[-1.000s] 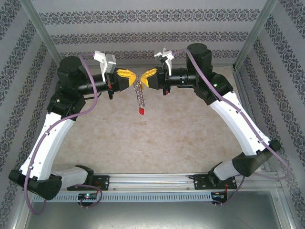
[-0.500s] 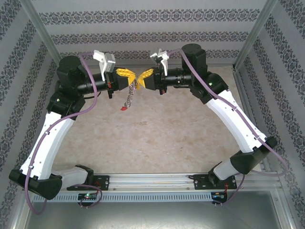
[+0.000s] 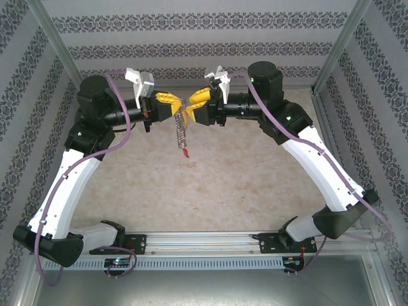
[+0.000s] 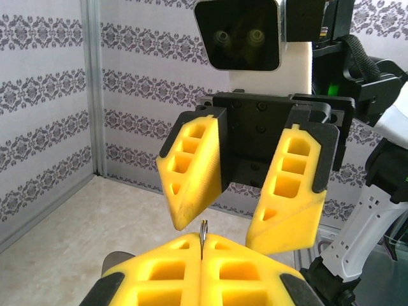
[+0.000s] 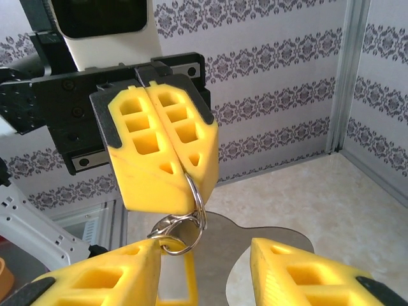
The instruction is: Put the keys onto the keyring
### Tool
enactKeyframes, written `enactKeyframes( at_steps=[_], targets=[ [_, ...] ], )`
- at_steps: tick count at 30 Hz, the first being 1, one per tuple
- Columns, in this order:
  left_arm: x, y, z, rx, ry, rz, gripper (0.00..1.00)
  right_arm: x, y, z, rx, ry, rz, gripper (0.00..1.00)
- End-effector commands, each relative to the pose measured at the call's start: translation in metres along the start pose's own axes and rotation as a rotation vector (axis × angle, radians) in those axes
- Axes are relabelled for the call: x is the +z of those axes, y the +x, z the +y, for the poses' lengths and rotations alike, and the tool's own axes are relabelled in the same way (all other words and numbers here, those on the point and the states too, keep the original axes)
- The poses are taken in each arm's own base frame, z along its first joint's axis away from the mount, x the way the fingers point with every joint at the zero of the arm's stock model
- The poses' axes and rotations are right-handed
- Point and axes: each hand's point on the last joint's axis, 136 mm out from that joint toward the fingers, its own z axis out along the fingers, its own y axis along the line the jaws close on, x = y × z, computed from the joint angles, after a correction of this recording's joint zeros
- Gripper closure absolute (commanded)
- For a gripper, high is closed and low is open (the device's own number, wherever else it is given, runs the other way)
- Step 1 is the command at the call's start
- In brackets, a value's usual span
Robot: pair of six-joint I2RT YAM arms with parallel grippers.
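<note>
Left pincer (image 5: pixel 182 185) is clamped on the keyring (image 5: pixel 202 213), held high above the worktop (image 3: pixel 242 185), chain (image 3: pixel 181 132) dangling; my right pincer (image 4: pixel 228 233) faces it, jaws apart, at the ring. I judge threading is in hand; I cannot make out the key, so next I must find it.

Bright even light, soft shadows; wrist foregrounds perhaps slightly blurred
</note>
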Motion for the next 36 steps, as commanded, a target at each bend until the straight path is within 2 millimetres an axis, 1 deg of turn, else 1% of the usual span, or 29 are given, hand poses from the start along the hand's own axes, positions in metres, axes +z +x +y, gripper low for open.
enactKeyframes(
  at_steps=[1, 6, 11, 20, 24, 27, 33, 36],
  targets=[
    [-0.006, -0.017, -0.011, 0.052, 0.040, -0.055, 1.00, 0.000, -0.008, 0.007, -0.050, -0.008, -0.032, 0.58],
    [-0.006, -0.018, -0.015, 0.042, 0.065, -0.057, 1.00, 0.005, -0.010, 0.008, -0.050, -0.028, -0.037, 0.59],
    [-0.008, -0.017, -0.015, 0.039, 0.054, -0.057, 1.00, 0.005, -0.014, 0.008, -0.049, -0.023, -0.045, 0.57],
    [-0.009, -0.019, -0.011, 0.045, 0.038, -0.062, 1.00, -0.007, -0.012, 0.007, -0.060, 0.023, -0.044, 0.54],
    [-0.008, -0.018, -0.009, 0.042, 0.037, -0.060, 1.00, -0.013, -0.017, 0.009, -0.066, 0.022, -0.060, 0.53],
    [-0.007, -0.017, -0.007, 0.036, 0.037, -0.060, 1.00, -0.017, -0.023, 0.012, -0.068, 0.016, -0.084, 0.49],
    [-0.008, -0.019, -0.008, 0.043, 0.036, -0.064, 1.00, -0.018, -0.029, 0.012, -0.067, 0.013, -0.102, 0.46],
    [-0.007, -0.018, -0.008, 0.040, 0.041, -0.062, 1.00, -0.015, -0.031, 0.012, -0.063, 0.003, -0.106, 0.45]
  ],
)
